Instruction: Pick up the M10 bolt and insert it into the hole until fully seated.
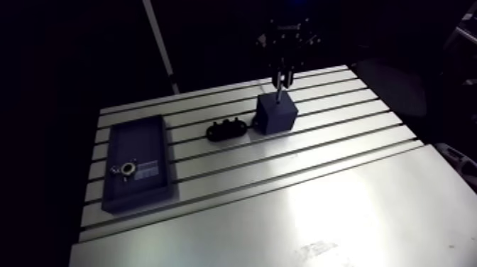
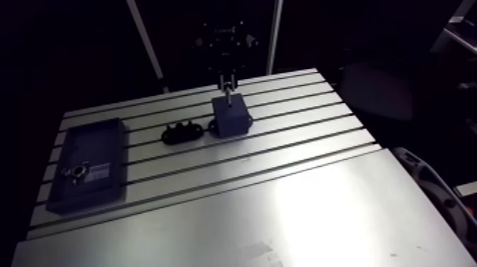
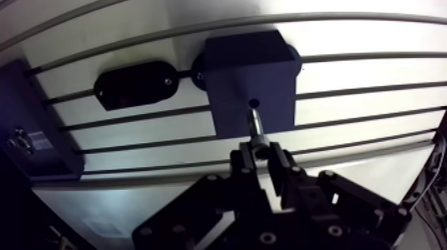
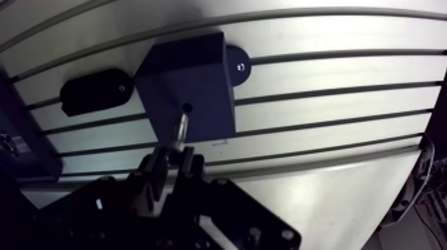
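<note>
The slotted aluminium table (image 1: 319,206) lies pale and smooth, ribbed by long parallel grooves. Well apart from the rest sits a flat, dark, rectangular tray (image 1: 135,167). Nearer me stands a matte dark block (image 3: 249,73), boxy and sharp-edged, with a black oblong fixture (image 3: 133,85) just beside it. My gripper (image 3: 263,156) is closed narrowly on the head of the M10 bolt (image 3: 255,126) – a slim, shiny metal cylinder, long axis near upright, shank pointing down at the block's top. Its tip sits at the small round hole (image 3: 253,103) – whether it has entered, I cannot tell.
</note>
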Controlling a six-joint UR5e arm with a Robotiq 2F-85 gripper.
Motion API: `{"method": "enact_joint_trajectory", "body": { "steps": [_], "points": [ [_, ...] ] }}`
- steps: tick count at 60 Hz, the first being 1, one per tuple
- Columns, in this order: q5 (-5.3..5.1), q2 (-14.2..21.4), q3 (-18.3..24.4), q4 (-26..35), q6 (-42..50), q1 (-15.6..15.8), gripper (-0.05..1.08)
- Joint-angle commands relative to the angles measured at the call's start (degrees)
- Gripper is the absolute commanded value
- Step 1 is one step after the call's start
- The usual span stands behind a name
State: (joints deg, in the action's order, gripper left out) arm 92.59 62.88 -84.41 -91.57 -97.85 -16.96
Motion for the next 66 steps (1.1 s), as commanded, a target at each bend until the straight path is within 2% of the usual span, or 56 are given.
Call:
{"method": "enact_joint_trajectory", "body": {
  "steps": [1, 66],
  "points": [
    [0.0, 0.0, 0.0, -0.4, 0.0, 0.0, 1.08],
    [-0.09, -0.1, -0.8, -0.9, 0.1, -0.3, 1.08]
  ]
}}
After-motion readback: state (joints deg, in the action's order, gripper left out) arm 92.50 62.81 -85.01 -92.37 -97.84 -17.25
